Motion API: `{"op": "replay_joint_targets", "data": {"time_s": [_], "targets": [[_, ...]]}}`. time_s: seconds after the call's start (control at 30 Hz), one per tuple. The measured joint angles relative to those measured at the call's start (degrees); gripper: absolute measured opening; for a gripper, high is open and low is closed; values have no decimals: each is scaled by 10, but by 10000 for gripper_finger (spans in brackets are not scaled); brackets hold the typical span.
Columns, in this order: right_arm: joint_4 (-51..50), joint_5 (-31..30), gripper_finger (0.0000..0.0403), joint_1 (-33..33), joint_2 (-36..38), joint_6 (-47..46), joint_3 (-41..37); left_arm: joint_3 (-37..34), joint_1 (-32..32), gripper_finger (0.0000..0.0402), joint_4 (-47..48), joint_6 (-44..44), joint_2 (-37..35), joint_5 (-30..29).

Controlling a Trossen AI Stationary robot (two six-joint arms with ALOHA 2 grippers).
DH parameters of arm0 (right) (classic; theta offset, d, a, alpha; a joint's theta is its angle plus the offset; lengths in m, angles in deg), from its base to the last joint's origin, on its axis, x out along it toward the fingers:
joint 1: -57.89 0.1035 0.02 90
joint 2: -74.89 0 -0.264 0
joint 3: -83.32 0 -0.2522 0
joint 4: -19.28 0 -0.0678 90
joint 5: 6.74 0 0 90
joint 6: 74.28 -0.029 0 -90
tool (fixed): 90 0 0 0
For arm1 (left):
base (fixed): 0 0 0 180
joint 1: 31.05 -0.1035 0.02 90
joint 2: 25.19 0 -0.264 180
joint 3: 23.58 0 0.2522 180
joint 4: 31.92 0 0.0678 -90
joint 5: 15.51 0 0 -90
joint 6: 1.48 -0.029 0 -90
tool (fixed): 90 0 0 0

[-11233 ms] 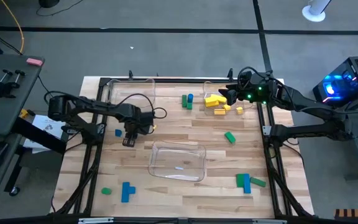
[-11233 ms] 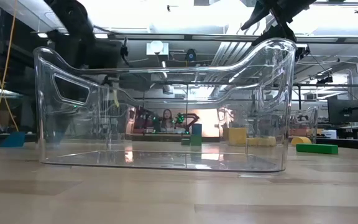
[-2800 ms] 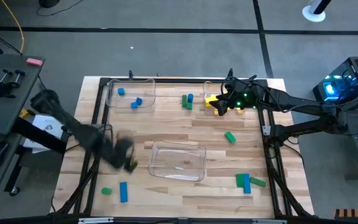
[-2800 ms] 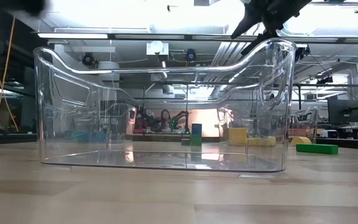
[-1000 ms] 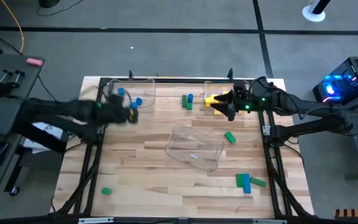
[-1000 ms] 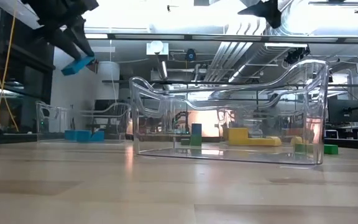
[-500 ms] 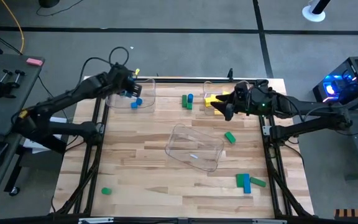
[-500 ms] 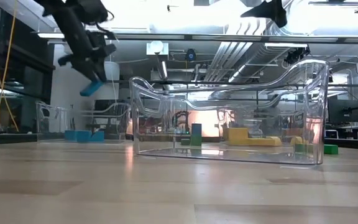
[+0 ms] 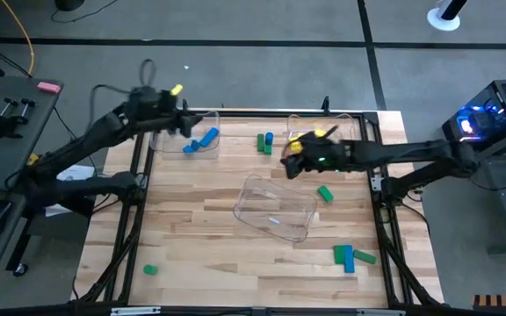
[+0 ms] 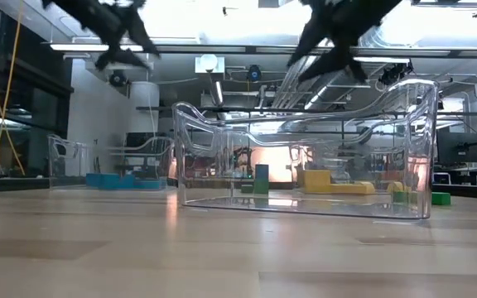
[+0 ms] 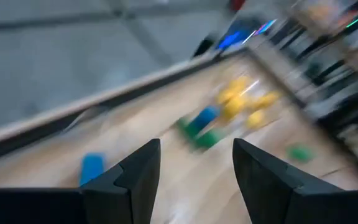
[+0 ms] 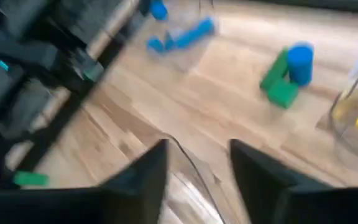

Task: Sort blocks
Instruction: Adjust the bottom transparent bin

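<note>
My left gripper (image 9: 183,123) (image 11: 196,149) hangs open and empty over the far-left clear tray (image 9: 158,132). A blue bar (image 9: 206,138) and a small blue block (image 9: 189,147) lie inside that tray. My right gripper (image 9: 289,167) (image 12: 196,149) is open and empty above the table, between the green-and-blue pair (image 9: 264,142) and the middle tray (image 9: 275,206). Yellow blocks (image 9: 310,139) sit at the far-right tray. Loose blocks lie on the wood: a green one (image 9: 325,192), a green-and-blue group (image 9: 348,256) and a green one (image 9: 150,269).
The middle clear tray (image 10: 305,157) lies slanted on the table's centre, just on the near side of my right gripper. A dark frame rail runs along both table sides (image 9: 134,228). Bare wood lies between the left rail and the middle tray.
My left gripper carried a blue bar over the far-left tray and let it go; the bar now lies in that tray. The left gripper has drawn slightly toward the far-left corner. My right gripper has moved from beside the yellow blocks toward the table's left.
</note>
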Motion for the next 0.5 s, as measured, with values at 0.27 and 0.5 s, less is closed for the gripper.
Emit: {"op": "replay_joint_targets", "data": {"time_s": [0.27, 0.5], "targets": [[-62, 37, 13, -3, -91, 17, 0, 1, 81, 186, -29, 63, -151, 4], [-138, 38, 2, 3, -123, 42, 0, -14, 153, 186, -30, 99, -195, -43]]}}
